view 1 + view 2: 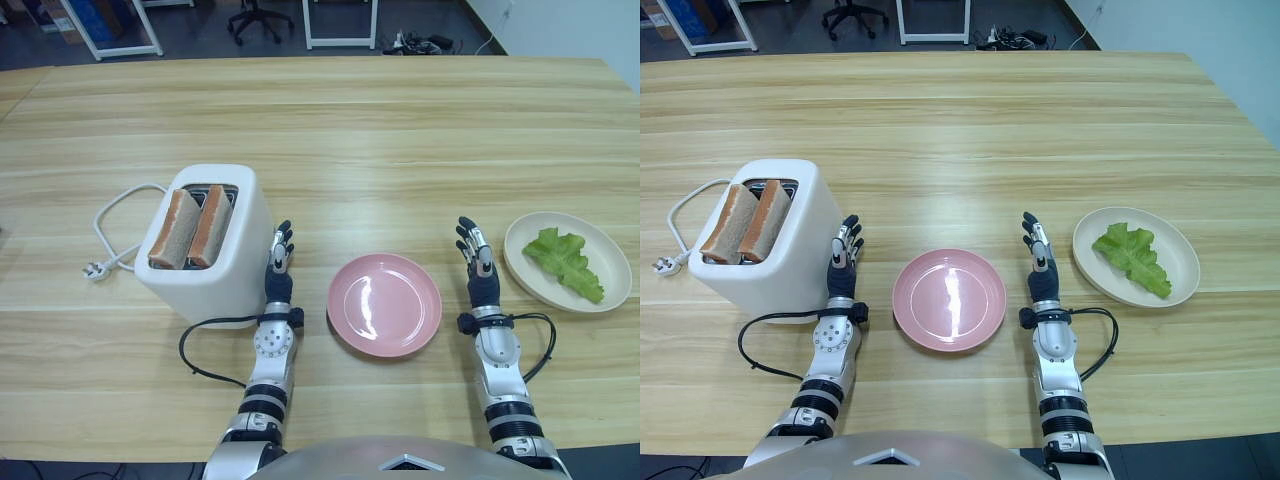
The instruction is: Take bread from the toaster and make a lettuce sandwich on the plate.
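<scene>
Bread (pixel 192 228) — two slices — stands in the toaster (pixel 228 275) at your left. Your left hand (pixel 279 266) sits just beside it, your right hand (pixel 479 266) between the pink plate (pixel 385 305) and the cream plate (pixel 522 250) holding the lettuce (pixel 568 262); both hands are empty, fingers open and apart.

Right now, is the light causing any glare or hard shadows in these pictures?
Left eye view: pale glare streaks on the pink plate, left of its middle. Right eye view: the same streaks; the cream plate under the lettuce shows none, and the toaster casts only a thin, soft shadow at its base.
</scene>
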You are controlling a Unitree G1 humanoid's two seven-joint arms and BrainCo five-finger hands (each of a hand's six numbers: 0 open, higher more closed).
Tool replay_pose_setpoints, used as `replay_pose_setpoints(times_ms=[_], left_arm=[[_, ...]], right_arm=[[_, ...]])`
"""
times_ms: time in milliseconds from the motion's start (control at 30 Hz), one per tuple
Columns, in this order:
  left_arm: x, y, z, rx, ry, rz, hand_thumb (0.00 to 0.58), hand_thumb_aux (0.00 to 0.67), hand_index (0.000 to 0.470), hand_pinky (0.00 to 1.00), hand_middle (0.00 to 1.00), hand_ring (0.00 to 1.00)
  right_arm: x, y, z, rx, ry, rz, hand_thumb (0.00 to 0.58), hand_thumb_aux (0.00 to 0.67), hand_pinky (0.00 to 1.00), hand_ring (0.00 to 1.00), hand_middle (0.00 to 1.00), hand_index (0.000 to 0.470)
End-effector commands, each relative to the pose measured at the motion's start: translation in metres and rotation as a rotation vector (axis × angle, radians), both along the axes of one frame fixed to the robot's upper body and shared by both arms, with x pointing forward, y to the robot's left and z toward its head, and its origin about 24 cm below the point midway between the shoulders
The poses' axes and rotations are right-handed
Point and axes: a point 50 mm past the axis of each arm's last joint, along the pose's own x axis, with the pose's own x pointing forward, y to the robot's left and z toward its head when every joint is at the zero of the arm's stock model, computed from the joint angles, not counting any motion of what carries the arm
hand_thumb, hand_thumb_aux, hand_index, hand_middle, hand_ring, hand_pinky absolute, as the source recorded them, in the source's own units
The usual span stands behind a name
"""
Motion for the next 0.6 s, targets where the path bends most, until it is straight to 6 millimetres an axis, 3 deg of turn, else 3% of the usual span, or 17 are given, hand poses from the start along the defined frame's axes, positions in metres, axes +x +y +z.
replay_pose_setpoints(times_ms=[33, 300, 367, 433, 500, 600], left_arm=[[-0.001, -0.001, -0.004, 0.043, 0.021, -0.025, 0.0, 0.0, 0.0, 0.0, 0.0, 0.0], [-0.002, -0.006, -0.009, 0.099, 0.046, -0.061, 0.0, 0.0, 0.0, 0.0, 0.0, 0.0], [-0.004, -0.009, 0.0, 0.072, 0.01, -0.107, 0.0, 0.0, 0.0, 0.0, 0.0, 0.0], [-0.012, -0.02, 0.037, 0.042, -0.145, -0.223, 0.0, 0.0, 0.0, 0.0, 0.0, 0.0], [-0.03, -0.029, 0.098, -0.035, -0.333, -0.394, 0.0, 0.0, 0.0, 0.0, 0.0, 0.0], [-0.065, -0.015, 0.17, -0.131, -0.497, -0.583, 0.0, 0.0, 0.0, 0.0, 0.0, 0.0]], right_arm=[[-0.001, 0.0, -0.002, -0.003, 0.018, 0.004, 0.0, 0.0, 0.0, 0.0, 0.0, 0.0], [-0.001, 0.0, -0.003, -0.004, 0.025, 0.01, 0.0, 0.0, 0.0, 0.0, 0.0, 0.0], [-0.002, 0.0, -0.004, -0.005, 0.03, 0.007, 0.0, 0.0, 0.0, 0.0, 0.0, 0.0], [-0.002, 0.0, -0.005, -0.003, 0.035, 0.001, 0.0, 0.0, 0.0, 0.0, 0.0, 0.0], [-0.002, 0.003, -0.007, 0.0, 0.039, -0.005, 0.0, 0.0, 0.0, 0.0, 0.0, 0.0], [0.001, 0.012, -0.01, 0.01, 0.048, 0.003, 0.0, 0.0, 0.0, 0.0, 0.0, 0.0]])
